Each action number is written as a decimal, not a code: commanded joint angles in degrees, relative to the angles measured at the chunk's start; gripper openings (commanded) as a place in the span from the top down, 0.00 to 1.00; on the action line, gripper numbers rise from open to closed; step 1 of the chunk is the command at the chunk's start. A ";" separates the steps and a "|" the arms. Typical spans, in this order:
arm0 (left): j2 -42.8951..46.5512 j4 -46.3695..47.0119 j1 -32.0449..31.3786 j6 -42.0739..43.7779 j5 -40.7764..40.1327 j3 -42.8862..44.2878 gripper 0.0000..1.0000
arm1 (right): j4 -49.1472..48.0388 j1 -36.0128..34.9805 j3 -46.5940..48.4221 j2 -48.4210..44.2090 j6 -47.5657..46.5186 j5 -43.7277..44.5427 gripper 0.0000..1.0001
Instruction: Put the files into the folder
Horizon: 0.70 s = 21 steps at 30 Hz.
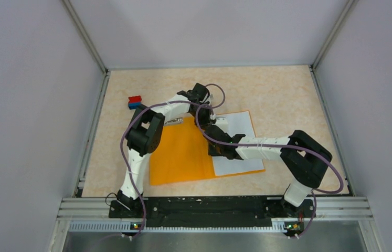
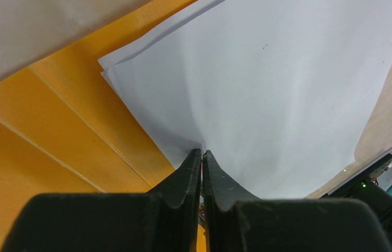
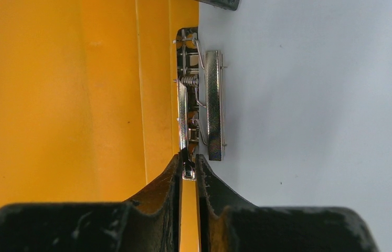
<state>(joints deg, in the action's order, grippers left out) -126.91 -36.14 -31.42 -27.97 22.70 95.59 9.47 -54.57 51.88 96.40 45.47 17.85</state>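
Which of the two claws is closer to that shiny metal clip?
Right. The right gripper pinches the metal clip at its lever end; the left gripper is off it, pinching the files by their edge.

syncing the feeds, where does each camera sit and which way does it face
top external: above and behind the robot, looking down on the table; left arm and right arm show.
left wrist: on the left arm, looking along the left gripper, shut on files.
right wrist: on the right arm, looking along the right gripper, shut on the clip.
shared: both wrist views show folder and files.
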 commanded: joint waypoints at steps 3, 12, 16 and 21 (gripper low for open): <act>-2.09 -0.97 0.29 1.60 -5.37 -0.40 0.89 | 5.93 -0.59 1.11 -0.55 -1.05 -5.94 0.84; -1.10 -4.10 0.27 2.10 -6.20 4.74 0.88 | 6.81 0.54 2.66 -2.54 -1.79 -6.27 0.74; -0.30 -7.78 0.25 2.75 -7.44 10.99 0.85 | 6.84 1.52 2.87 -4.91 -2.46 -6.51 0.73; 1.47 -11.64 0.38 3.78 -8.80 18.11 0.69 | 6.96 3.27 2.74 -8.71 -3.76 -7.03 0.71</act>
<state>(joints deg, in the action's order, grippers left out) -128.11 -44.18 -31.40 -25.91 16.53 107.11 16.12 -52.93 52.64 92.82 43.51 11.22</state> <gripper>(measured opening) 0.243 0.277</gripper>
